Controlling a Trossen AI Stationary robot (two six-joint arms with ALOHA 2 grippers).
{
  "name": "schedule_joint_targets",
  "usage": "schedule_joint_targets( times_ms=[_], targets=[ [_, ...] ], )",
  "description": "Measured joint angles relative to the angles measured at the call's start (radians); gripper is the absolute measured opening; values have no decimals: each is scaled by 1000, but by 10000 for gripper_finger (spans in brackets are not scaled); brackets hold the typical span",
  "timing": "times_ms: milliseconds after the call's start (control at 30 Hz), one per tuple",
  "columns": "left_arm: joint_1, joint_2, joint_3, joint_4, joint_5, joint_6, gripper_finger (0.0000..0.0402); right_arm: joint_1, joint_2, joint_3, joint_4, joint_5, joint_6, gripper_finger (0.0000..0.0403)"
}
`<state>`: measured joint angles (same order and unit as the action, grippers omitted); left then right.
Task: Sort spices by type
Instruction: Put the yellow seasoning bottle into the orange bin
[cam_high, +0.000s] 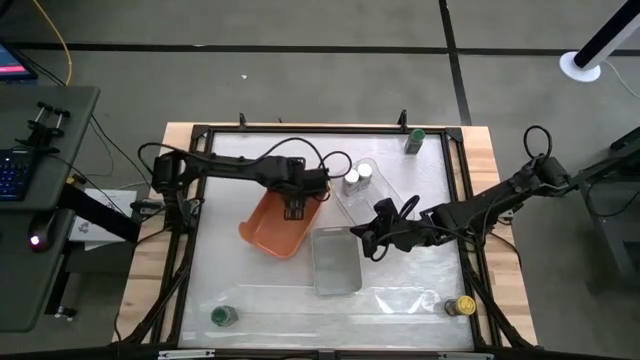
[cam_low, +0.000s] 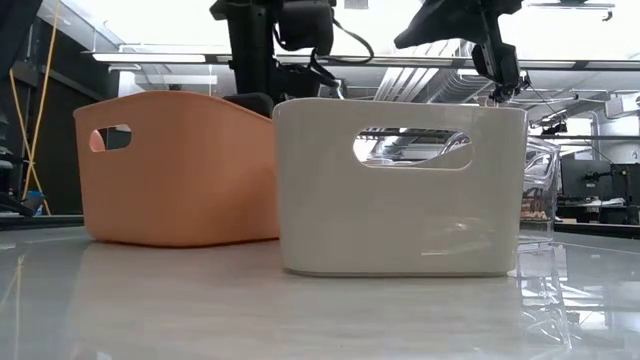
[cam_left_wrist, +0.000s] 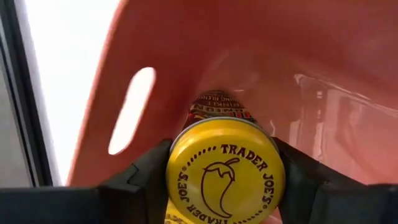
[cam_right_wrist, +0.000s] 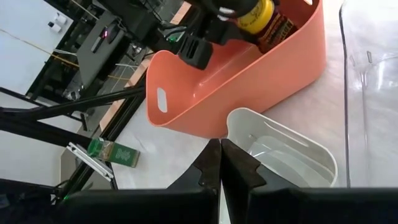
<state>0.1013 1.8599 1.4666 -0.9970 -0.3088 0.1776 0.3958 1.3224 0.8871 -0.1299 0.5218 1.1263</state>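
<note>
The white table (cam_high: 250, 290) carries orange tray (cam_high: 275, 228), grey tray (cam_high: 336, 262), clear tray (cam_high: 375, 195) (plus loose jars (cam_high: 222, 316)).

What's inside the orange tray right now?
The left tool is reaching into the orange tray, shut on a yellow-lidded Trader Joe's spice jar. The tray floor beneath the jar and tool is covered, so other contents can't be ruled out.

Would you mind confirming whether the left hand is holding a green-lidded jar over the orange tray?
No, the left hand grips a yellow-lidded jar inside the orange tray.
</note>
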Motion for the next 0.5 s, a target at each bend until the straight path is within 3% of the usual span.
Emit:
schedule_joint_targets(
  times_ms=[67, 267, 500],
  targets=[
    [7, 0, 0, 3, -1, 0, 202, 0, 0, 0, 0, 0, 0, 1],
    [18, 0, 0, -3, 15, 0, 287, 0, 0, 0, 0, 0, -5, 1],
    [17, 0, 19, -36, 17, 3, 306, 0, 0, 0, 0, -1, -28, 1]
  ],
)
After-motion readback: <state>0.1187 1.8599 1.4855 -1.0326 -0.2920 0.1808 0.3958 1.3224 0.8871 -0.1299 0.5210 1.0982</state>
